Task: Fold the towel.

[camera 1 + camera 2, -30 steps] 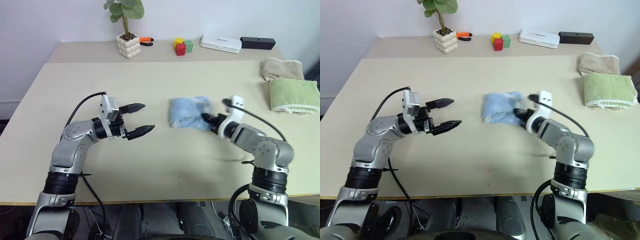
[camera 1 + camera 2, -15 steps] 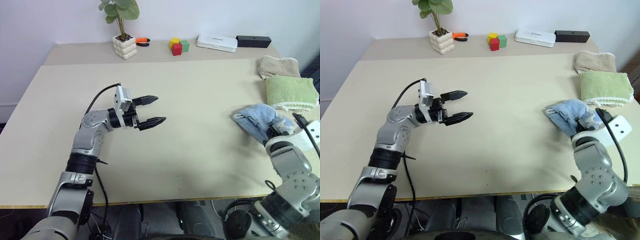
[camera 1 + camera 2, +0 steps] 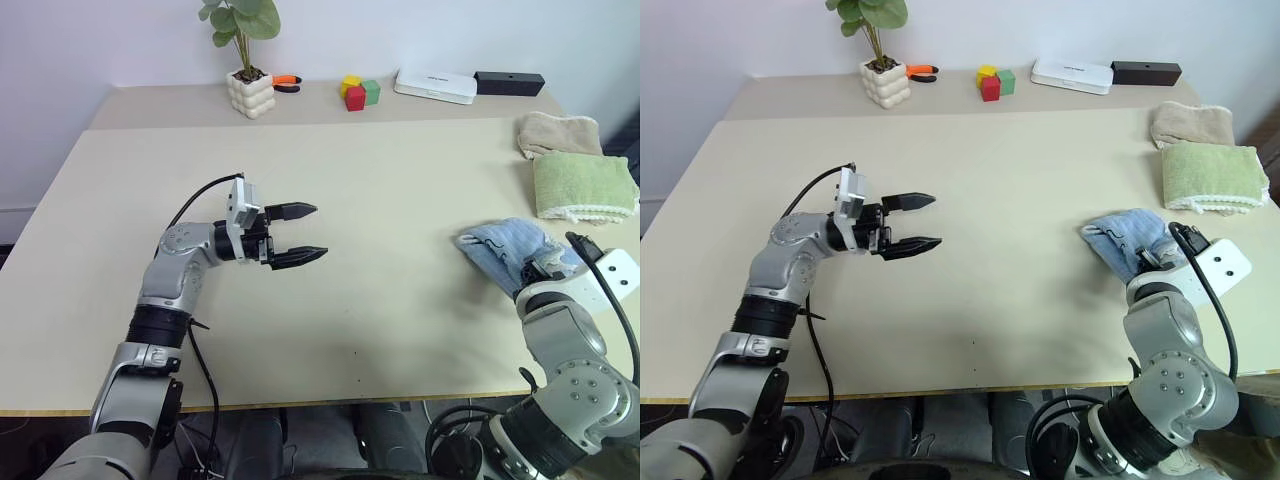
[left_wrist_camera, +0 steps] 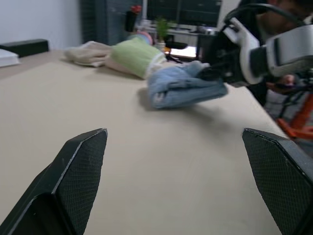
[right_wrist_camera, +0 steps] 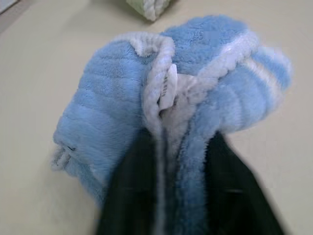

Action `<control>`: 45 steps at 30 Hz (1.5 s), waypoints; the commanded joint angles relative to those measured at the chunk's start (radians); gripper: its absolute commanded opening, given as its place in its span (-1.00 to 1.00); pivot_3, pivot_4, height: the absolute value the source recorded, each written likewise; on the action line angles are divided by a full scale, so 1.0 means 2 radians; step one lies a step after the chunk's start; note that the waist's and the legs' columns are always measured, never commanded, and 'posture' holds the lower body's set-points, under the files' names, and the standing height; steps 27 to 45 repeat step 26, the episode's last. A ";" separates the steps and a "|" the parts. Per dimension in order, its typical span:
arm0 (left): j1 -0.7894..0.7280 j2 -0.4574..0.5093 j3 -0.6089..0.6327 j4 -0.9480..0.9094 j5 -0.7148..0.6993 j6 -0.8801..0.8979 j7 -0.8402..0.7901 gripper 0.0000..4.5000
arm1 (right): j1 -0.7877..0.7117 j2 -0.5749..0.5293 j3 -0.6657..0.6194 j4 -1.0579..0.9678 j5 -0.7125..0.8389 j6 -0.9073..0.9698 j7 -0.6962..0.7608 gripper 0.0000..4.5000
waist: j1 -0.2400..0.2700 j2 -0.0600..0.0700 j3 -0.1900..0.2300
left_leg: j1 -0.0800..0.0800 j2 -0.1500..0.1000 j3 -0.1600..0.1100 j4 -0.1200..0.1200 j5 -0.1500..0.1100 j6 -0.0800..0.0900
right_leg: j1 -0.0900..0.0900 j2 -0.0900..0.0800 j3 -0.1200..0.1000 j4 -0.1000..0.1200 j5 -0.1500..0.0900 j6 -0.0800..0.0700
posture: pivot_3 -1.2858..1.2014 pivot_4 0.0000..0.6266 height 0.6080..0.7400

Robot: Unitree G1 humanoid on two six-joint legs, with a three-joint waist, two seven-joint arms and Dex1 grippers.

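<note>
Lying bunched near the table's [image 3: 300, 390] right edge, towel [image 3: 505, 245], right fingers [image 5: 142, 196] straddling its hem, left fingers [image 3: 298, 211] wide.

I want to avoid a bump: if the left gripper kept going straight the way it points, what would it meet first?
Probably the bunched light blue terry-cloth towel, with the right gripper at it; only bare beige table lies between, though depth is uncertain.

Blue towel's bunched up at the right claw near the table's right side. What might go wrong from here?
1. The towel lies in a bunched lump with hem folds between the right claw fingers; a pull may drag the whole lump.
2. It sits close to the green towel and could snag it.
3. The left claw hangs open far from the towel.
</note>
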 commanded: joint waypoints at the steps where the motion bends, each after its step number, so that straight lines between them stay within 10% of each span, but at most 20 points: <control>1: 0.003 0.000 0.004 -0.027 -0.010 0.002 0.001 1.00 | 0.010 -0.008 0.018 -0.015 -0.027 -0.038 -0.001 0.39 | 0.001 0.000 0.000 | 0.000 0.000 0.000 0.000 0.000 0.000 | 0.000 0.000 0.000 0.000 0.000 0.000 | 0.03 -0.52 1.00; 4: 0.006 -0.005 0.005 -0.032 -0.009 0.003 0.008 1.00 | 0.015 -0.043 0.024 -0.017 -0.068 -0.064 -0.006 0.97 | 0.001 0.000 0.000 | 0.000 0.000 0.000 0.000 0.000 0.000 | 0.000 0.000 0.000 0.000 0.000 0.000 | 0.03 -0.52 1.00; 13: 0.018 -0.004 0.014 -0.047 -0.008 -0.003 0.028 1.00 | 0.006 -0.230 0.142 0.051 -0.201 -0.130 0.073 0.97 | -0.006 0.000 0.000 | 0.000 0.000 0.001 0.001 0.000 0.000 | 0.000 0.000 0.001 -0.001 -0.001 -0.001 | 0.03 -0.52 1.00; 19: 0.039 0.015 0.026 -0.059 0.003 -0.015 0.046 1.00 | -0.042 -0.300 0.274 0.120 -0.074 -0.231 0.436 0.97 | -0.012 0.000 0.000 | 0.003 0.000 0.001 -0.001 0.000 0.000 | 0.001 0.001 0.001 0.000 0.000 0.000 | 0.03 -0.52 1.00; 26: 0.079 0.055 0.046 -0.098 0.001 -0.018 0.068 1.00 | 0.025 -0.404 0.344 0.151 -0.087 -0.355 0.676 0.97 | 0.003 0.000 0.001 | -0.001 0.000 0.000 0.000 -0.001 0.002 | 0.001 -0.001 0.000 -0.003 -0.001 0.001 | 0.03 -0.52 1.00; 45: 0.079 0.055 0.046 -0.098 0.001 -0.018 0.068 1.00 | 0.025 -0.404 0.344 0.151 -0.087 -0.355 0.676 0.97 | 0.003 0.000 0.001 | -0.001 0.000 0.000 0.000 -0.001 0.002 | 0.001 -0.001 0.000 -0.003 -0.001 0.001 | 0.03 -0.52 1.00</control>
